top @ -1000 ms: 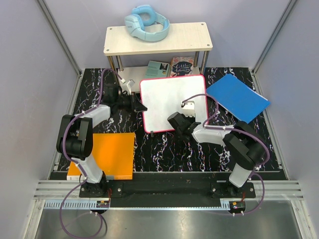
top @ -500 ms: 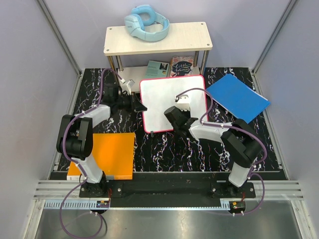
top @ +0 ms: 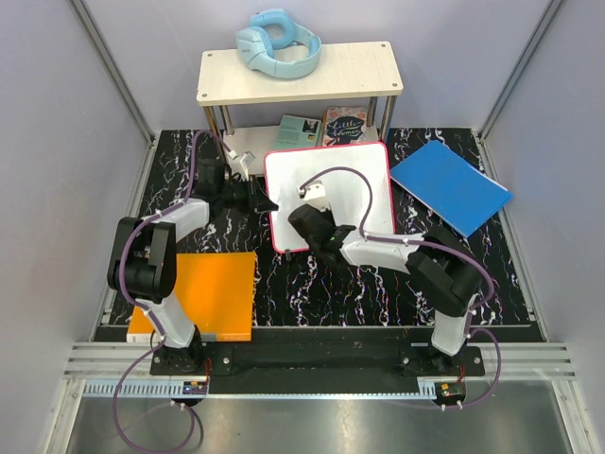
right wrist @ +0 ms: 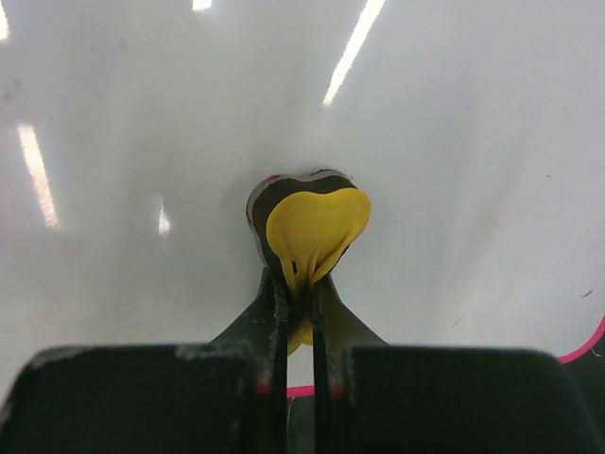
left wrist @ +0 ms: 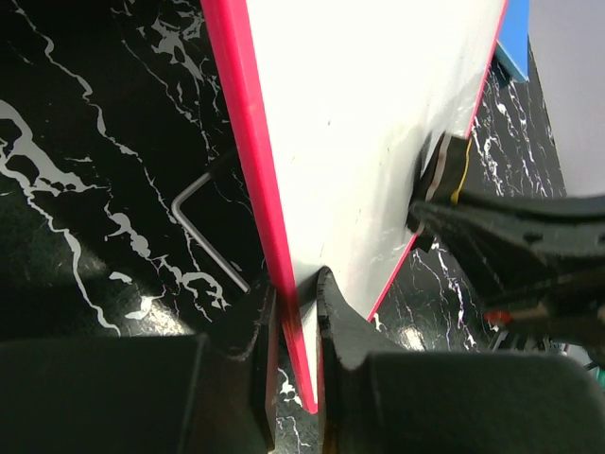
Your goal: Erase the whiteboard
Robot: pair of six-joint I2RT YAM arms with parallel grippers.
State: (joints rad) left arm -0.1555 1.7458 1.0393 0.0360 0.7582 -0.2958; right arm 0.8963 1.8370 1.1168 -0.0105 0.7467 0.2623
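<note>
While the wipe is the step in hand, I go through the views fast.

Top view: the whiteboard (top: 354, 170) stands at a slant on the table (top: 312, 284), toward the back, just in front of the shelf legs. My left fingers (top: 264, 201) are clamped on its left rim. My right fingers (top: 302, 219) are pinched narrow over the lower-left part of the board. The arm hides what they hold. I see no writing on the bare white area.

Left wrist: the fingers nip the pink rim (left wrist: 236, 142), one on each side of the board edge, a tight hold. The eraser (left wrist: 444, 170) touches the board face near the far rim. A bent metal rod (left wrist: 203, 232) lies on the table just beside the rim.

Right wrist: the fingers are closed on the yellow-and-black eraser, which is pressed onto the glossy surface. The board around it reads clean but for a few tiny specks. The rim shows at bottom right.

To do this well, I think the left clamp must stay firm so the board can't slide under the strokes. I'd lay the eraser flat, overlap the passes and turn back before the rim. The pinch is on a thin soft tab, so heavy downforce could fold it or twist it out. Moderate pressure seems right.
</note>
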